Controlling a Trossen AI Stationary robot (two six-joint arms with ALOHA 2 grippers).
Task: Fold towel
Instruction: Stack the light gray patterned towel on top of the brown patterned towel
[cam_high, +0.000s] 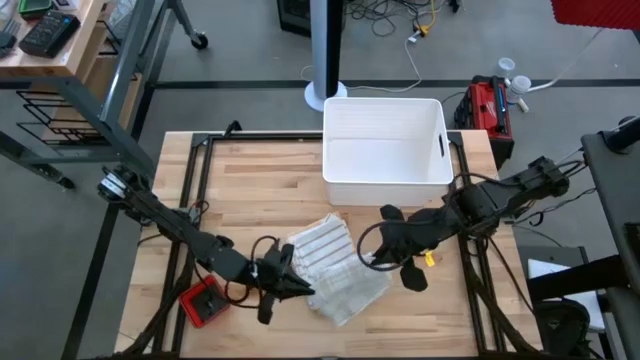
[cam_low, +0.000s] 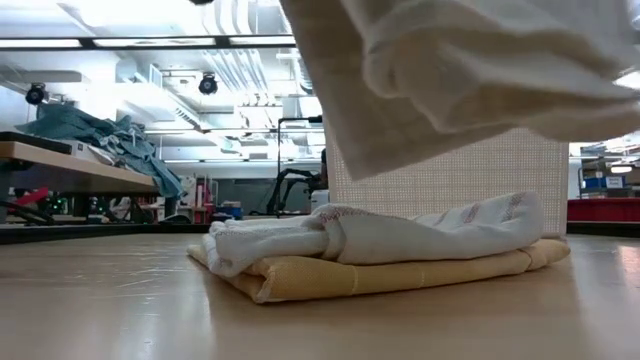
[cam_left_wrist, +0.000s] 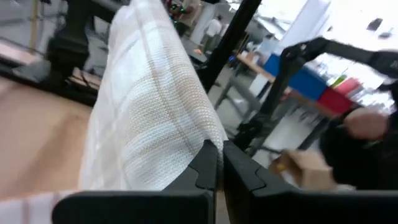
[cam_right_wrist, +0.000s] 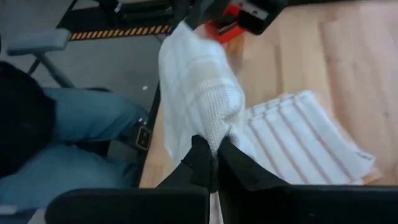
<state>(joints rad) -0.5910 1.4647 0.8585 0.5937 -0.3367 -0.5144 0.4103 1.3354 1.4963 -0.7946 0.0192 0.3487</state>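
White bin (cam_high: 385, 140) (red box (cam_high: 203, 302) opposite) behind towel (cam_high: 335, 268)

White plastic bin (cam_high: 385, 140) on wooden table (cam_high: 250, 180), red device (cam_high: 204, 303) near front edge

Both arms are dark — near-black links joined by rounded joint housings, with black cables looping loose beside them. The left arm (cam_high: 165, 222) is slim, a pale metal fitting at its base end. The right arm (cam_high: 500, 195) looks bulkier, with a small yellow spot near its wrist. Each gripper's fingers (cam_left_wrist: 208, 168) are matte black, angular plastic — blocky, stepped edges over a flat black crossbar.
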